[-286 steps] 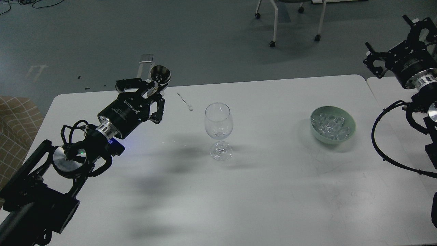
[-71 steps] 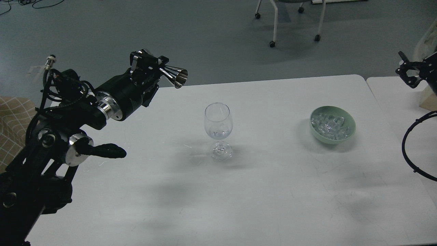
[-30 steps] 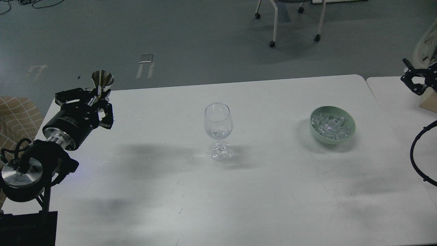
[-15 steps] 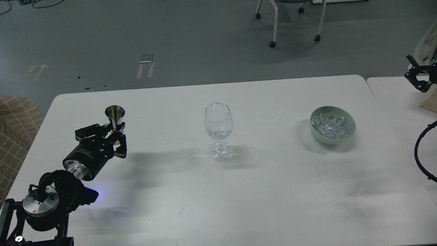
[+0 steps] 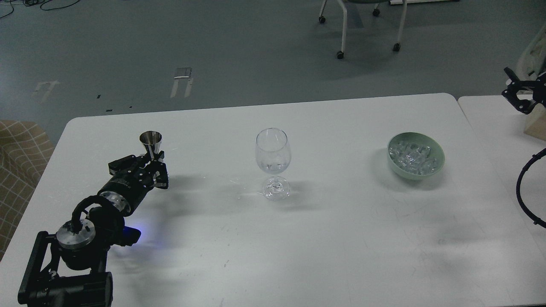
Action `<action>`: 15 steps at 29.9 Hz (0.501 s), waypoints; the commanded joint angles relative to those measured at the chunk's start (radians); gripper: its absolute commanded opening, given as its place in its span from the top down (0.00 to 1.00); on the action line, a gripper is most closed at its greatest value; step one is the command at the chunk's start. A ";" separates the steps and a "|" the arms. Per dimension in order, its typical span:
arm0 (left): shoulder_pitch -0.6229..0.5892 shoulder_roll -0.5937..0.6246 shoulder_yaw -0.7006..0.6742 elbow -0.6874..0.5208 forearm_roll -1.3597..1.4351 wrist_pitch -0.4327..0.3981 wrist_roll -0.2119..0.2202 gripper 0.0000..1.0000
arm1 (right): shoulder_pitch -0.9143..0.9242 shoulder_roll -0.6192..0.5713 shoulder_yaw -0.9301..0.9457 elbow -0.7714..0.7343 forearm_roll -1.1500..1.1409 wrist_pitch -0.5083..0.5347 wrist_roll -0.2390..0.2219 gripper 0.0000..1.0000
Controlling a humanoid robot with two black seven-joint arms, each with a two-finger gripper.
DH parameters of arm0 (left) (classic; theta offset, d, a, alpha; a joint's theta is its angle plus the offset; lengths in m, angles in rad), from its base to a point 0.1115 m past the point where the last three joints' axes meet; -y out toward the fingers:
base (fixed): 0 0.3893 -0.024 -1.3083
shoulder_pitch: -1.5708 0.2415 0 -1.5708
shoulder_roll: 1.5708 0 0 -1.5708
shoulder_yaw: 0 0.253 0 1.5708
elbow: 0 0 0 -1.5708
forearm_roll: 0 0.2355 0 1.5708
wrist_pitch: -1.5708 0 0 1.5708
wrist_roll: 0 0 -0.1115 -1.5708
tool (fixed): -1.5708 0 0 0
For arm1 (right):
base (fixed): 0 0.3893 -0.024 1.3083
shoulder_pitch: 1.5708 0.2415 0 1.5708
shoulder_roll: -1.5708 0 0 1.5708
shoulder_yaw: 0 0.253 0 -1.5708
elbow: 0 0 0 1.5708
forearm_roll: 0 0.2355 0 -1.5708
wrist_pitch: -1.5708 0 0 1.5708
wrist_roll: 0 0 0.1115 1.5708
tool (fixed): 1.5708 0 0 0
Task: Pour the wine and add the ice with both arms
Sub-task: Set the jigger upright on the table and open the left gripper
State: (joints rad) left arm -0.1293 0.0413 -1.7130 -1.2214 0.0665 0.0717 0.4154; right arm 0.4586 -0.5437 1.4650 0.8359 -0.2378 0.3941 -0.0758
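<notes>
steel jigger (image 5: 151, 141) is held upright above the table's (image 5: 341, 256) left, its waist pinched in the left gripper (image 5: 150, 167); letting go crooked could topple it. right gripper (image 5: 518, 97), far right: grip unclear. glass (image 5: 273, 163) at centre holds a little wine (image 5: 273, 166). ice (image 5: 413, 155) fills the green bowl (image 5: 439, 164), right.

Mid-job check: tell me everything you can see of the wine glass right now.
The wine glass is clear and stemmed, with a rounded bowl, short stem and round foot. It stands upright near the middle of the white table, untouched by either gripper. A little colourless wine sits in the bottom of its bowl; no ice shows inside. The left gripper, with the metal jigger, is off to its left; the green bowl is to its right.
</notes>
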 commanded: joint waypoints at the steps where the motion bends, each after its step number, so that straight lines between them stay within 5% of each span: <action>1: -0.016 0.002 0.001 0.037 -0.001 0.000 -0.009 1.00 | 0.000 -0.001 0.000 0.000 0.000 0.000 0.001 0.00; 8: -0.018 0.003 0.001 0.040 0.001 0.000 -0.015 0.99 | -0.009 -0.001 0.000 0.003 0.000 0.000 0.001 0.00; 15: -0.019 0.003 0.001 0.060 0.001 0.000 -0.020 0.84 | -0.024 -0.018 0.003 0.012 0.002 0.000 0.001 0.00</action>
State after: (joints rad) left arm -0.1473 0.0445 -1.7119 -1.1708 0.0673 0.0719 0.3962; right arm 0.4361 -0.5548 1.4656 0.8478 -0.2378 0.3941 -0.0749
